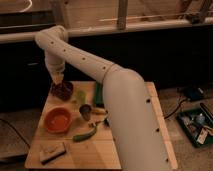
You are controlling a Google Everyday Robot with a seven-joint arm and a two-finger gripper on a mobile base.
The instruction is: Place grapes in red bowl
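As it reaches in from the five o'clock corner, the white arm (115, 95) sweeps across the wooden bench (92, 154) and bends down at the far left, covering most of the bench's right half. The red bowl (58, 120), shallow and orange-red, sits at nine o'clock on the bench. At twelve o'clock from it, near the far left corner, stands a dark maroon dish (63, 91). A flat green slab (98, 93) lies at three o'clock of that dish, partly under the arm, with a pale green piece (80, 96) between the two. A curved green vegetable (86, 134) lies at four o'clock of the red bowl, and a tan block (52, 151) at six o'clock, near the front edge. A small dark cup (86, 110) stands upright at three o'clock of the bowl. The gripper (59, 78) hangs just above the maroon dish's far rim; whether its jaws are spread or pressed together I cannot tell. The grapes I cannot pick out from the dark dish beneath it.
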